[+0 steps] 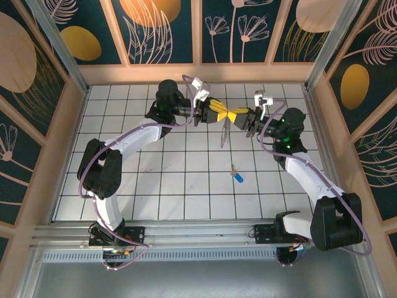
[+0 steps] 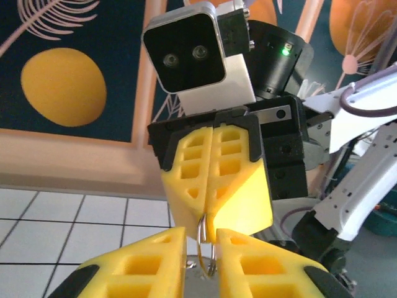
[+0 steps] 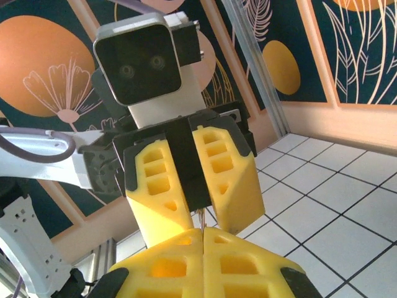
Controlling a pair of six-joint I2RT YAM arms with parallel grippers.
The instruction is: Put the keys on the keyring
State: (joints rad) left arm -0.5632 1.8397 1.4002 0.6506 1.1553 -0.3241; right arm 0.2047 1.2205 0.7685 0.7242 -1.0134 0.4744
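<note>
From above, catches key lying on tiles, apart from dangling keyring. From left wrist, shows right gripper pinching it, left gripper narrowly parted.

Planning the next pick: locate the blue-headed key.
In the top view the key lies on the tiles, right of centre, nearside of the hanging keyring.

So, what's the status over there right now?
Right jaws shut on the keyring, held above the table. Left jaws slightly parted around it. Blue-headed key lies loose on the tiles, not yet threaded. No obstruction seen.
</note>
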